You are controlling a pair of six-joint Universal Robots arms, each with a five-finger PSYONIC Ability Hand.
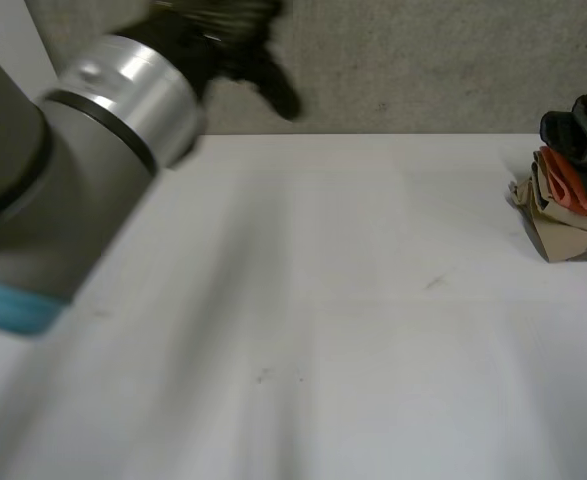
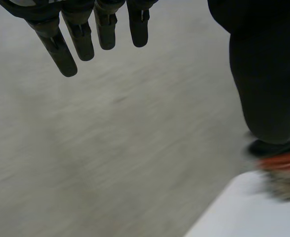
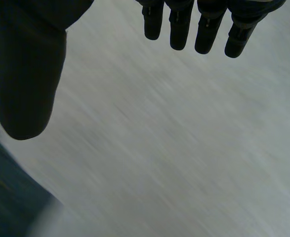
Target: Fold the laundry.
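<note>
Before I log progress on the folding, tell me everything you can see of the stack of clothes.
The stack of clothes rests on the white table, near its far right edge. It looks like soft folded fabric in layers: tan at the bottom, orange-red in the middle, dark pieces bulging on top. Nothing else touches it.

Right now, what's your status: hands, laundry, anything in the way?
Left hand open, empty, up over the far edge of the table. Right hand open, empty. Pile of clothes on the table's right side, untouched. Nothing seen in the way.
</note>
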